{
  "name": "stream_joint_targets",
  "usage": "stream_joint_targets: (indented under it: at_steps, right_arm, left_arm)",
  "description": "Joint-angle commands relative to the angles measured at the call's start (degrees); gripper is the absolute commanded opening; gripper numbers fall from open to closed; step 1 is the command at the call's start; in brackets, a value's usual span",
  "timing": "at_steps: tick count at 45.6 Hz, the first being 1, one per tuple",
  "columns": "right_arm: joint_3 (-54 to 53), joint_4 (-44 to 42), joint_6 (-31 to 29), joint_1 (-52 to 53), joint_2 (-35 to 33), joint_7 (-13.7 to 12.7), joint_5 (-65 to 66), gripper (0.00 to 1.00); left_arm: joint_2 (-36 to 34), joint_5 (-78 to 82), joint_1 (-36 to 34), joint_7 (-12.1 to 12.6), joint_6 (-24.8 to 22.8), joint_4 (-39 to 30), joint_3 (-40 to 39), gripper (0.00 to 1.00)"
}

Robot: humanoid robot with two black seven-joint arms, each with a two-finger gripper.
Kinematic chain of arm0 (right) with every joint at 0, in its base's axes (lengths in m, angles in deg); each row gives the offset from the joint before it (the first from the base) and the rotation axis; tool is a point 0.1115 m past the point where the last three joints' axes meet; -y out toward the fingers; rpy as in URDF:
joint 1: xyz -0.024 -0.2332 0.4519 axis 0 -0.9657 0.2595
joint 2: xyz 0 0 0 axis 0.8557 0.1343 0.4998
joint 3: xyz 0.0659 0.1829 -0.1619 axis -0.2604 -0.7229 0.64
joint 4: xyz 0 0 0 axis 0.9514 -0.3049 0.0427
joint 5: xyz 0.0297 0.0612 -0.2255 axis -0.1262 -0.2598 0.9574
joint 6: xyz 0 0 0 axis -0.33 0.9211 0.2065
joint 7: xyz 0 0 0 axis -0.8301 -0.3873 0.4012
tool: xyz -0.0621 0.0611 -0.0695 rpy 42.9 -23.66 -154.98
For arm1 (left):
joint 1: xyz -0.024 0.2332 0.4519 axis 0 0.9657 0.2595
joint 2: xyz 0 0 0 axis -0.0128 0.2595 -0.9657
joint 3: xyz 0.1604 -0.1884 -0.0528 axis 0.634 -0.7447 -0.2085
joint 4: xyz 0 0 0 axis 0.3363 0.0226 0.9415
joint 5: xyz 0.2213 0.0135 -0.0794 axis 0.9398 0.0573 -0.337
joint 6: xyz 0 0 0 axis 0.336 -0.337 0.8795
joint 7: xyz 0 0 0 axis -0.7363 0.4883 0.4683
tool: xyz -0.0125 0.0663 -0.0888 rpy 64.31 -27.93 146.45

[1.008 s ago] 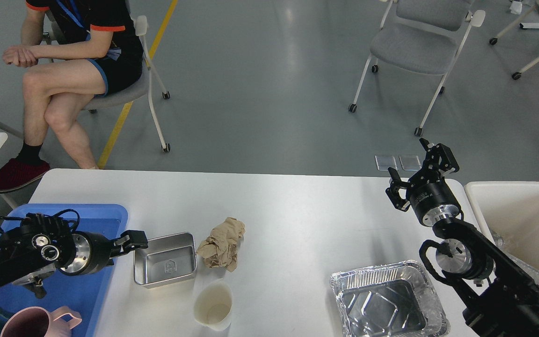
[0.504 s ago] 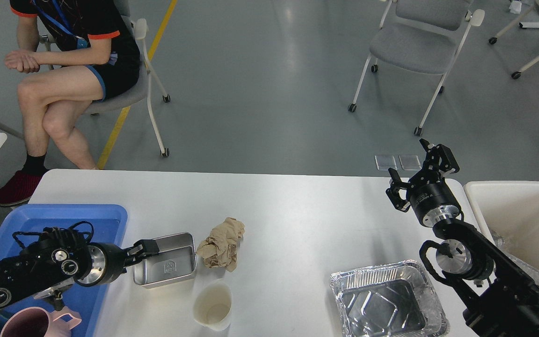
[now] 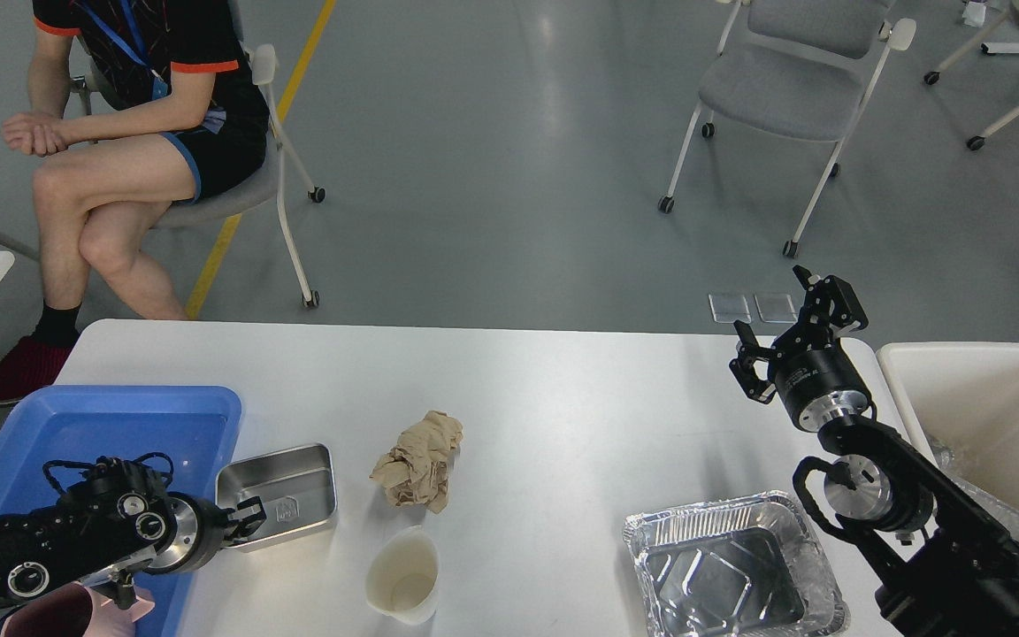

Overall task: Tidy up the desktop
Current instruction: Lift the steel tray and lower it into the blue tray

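Across the grey-floored room with its wheeled chairs (image 3: pixel 792 80), the desktop (image 3: pixel 563 398) fills the foreground, its long axis running left to right. Compared with a second ago, the left gripper (image 3: pixel 249 516) has dragged the steel tin (image 3: pixel 284 495) toward the blue tray (image 3: pixel 94 425), clamping its near-left edge. The right gripper (image 3: pixel 788 332) hangs spread and empty.

Bright overhead light, floor glare, sharp focus.
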Motion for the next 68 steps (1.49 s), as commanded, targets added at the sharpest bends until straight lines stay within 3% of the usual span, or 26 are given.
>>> stream_joint_targets:
  at_steps: [1,10,19,25,32,39,46,53,58,68]
  right_arm:
    - [0.0,0.0,0.0,0.0,0.0,0.0,0.0,1.00]
    - [0.0,0.1,0.0,0.1,0.1,0.0,0.0,1.00]
    - [0.0,0.2,0.0,0.1,0.0,0.0,0.0,1.00]
    - [0.0,0.3,0.0,0.1,0.0,0.0,-0.1,1.00]
    - [0.0,0.2,0.0,0.0,0.0,0.0,0.0,1.00]
    - [0.1,0.1,0.0,0.1,0.1,0.0,0.0,1.00]
    - [0.2,0.1,0.0,0.2,0.1,0.0,0.0,1.00]
    - [0.3,0.1,0.0,0.2,1.1,0.0,0.0,1.00]
    - [0.3,0.1,0.0,0.1,1.2,0.0,0.0,1.00]
    - [0.3,0.2,0.0,0.0,1.2,0.0,0.1,1.00]
  left_arm:
    - [-0.1,0.0,-0.8,0.2,-0.1,-0.5,-0.1,0.00]
    - [-1.1,-0.2,-3.8,0.3,-1.2,-1.3,-0.9,0.00]
    - [-4.8,-0.7,-10.1,2.8,-6.4,-6.8,-1.7,0.00]
    - [-12.1,-1.1,-14.7,5.0,-13.2,-12.9,-3.3,0.00]
    - [-24.5,-3.3,-18.5,5.1,-24.3,-19.5,-9.2,0.00]
    - [-34.8,-9.3,-21.4,5.0,-35.2,-20.4,-16.1,0.00]
    - [-42.7,-12.6,-23.9,4.5,-42.1,-20.3,-21.0,0.00]
    - [-43.5,-13.5,-22.6,4.3,-41.7,-18.9,-20.3,0.00]
    - [-40.4,-13.5,-20.3,4.1,-37.6,-14.5,-17.5,0.00]
    - [-27.2,-13.5,-12.4,4.2,-27.5,3.2,-15.7,0.00]
